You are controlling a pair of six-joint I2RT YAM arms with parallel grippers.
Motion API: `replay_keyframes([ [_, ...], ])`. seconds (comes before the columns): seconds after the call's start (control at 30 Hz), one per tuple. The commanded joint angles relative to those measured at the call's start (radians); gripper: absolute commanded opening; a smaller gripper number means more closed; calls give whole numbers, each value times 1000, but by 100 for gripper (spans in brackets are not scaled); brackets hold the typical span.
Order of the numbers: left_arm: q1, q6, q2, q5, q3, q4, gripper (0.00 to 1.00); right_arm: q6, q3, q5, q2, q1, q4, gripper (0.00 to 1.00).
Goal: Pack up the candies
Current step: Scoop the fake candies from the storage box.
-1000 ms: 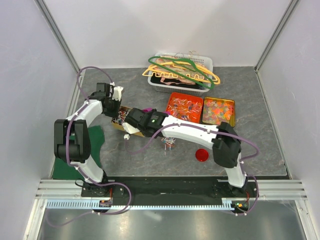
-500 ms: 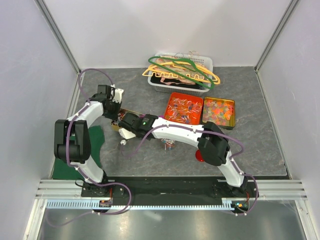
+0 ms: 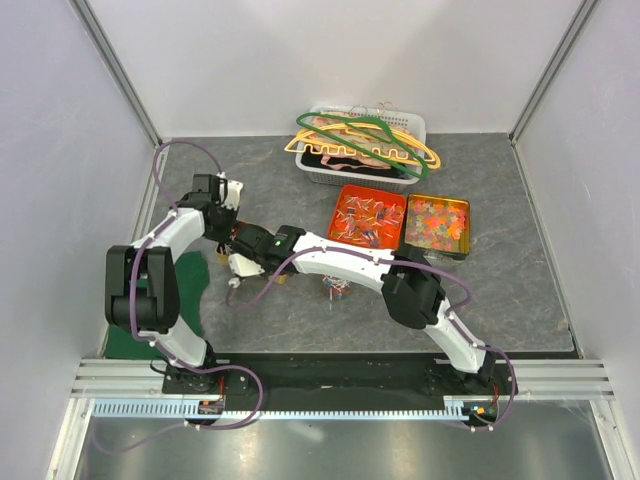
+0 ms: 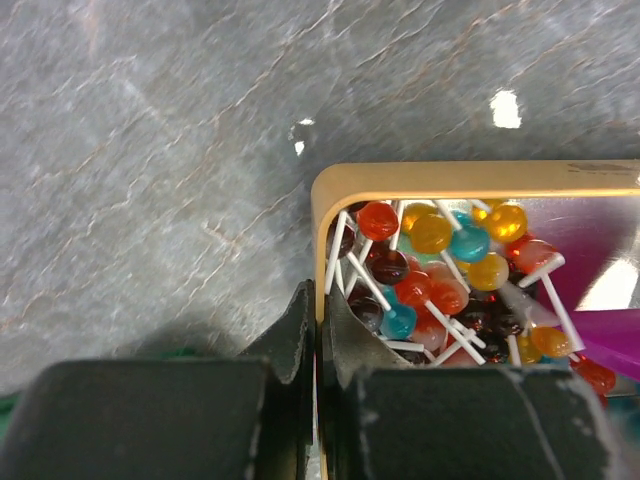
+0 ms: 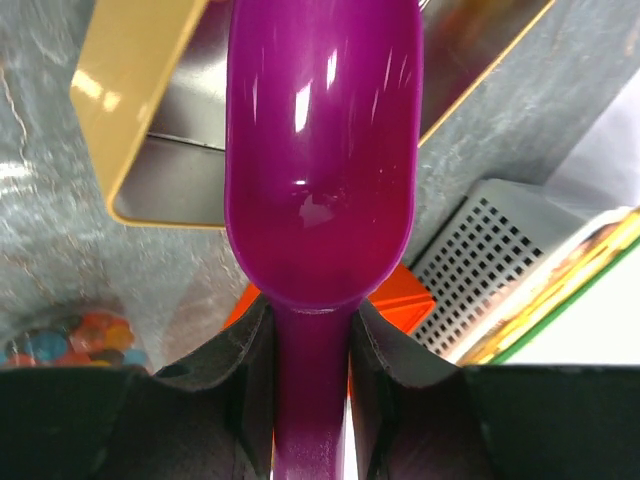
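Note:
My left gripper (image 4: 320,300) is shut on the rim of a tan tin (image 4: 470,175). Lollipop candies (image 4: 430,265) with white sticks are heaped in the tin's near corner. My right gripper (image 5: 310,315) is shut on the handle of a purple scoop (image 5: 320,150), whose bowl is empty and hangs over the tin (image 5: 140,110). The scoop's edge (image 4: 610,335) shows at the right of the left wrist view. From above, both wrists meet at the tin (image 3: 243,243), which is mostly hidden. More wrapped candies fill an orange tray (image 3: 367,215).
A yellow tray (image 3: 437,222) of orange and yellow sweets sits beside the orange tray. Behind them is a white basket (image 3: 362,150) of coat hangers. A small heap of candies (image 3: 337,288) lies under the right forearm. A green cloth (image 3: 190,285) lies at the left.
The right arm has swung left, its wrist and elbow shifting towards the left arm; the elbow now covers the red lid. The left gripper shifted slightly left, still on the tin's rim.

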State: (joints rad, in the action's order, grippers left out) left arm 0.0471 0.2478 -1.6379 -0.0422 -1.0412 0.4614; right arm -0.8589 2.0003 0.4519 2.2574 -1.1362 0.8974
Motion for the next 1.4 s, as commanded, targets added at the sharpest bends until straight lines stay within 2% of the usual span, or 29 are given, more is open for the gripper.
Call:
replay_keyframes([
  [0.0, 0, -53, 107, -24, -11, -90, 2, 67, 37, -76, 62, 0, 49, 0],
  [0.3, 0, -56, 177, 18, 1, -109, 2, 208, 152, -130, 139, 6, 57, 0],
  [0.87, 0, -61, 188, 30, 4, -113, 2, 366, 284, -157, 174, -36, 52, 0],
  [1.37, 0, -64, 187, 28, 9, -113, 2, 466, 345, -76, 228, -85, -61, 0],
])
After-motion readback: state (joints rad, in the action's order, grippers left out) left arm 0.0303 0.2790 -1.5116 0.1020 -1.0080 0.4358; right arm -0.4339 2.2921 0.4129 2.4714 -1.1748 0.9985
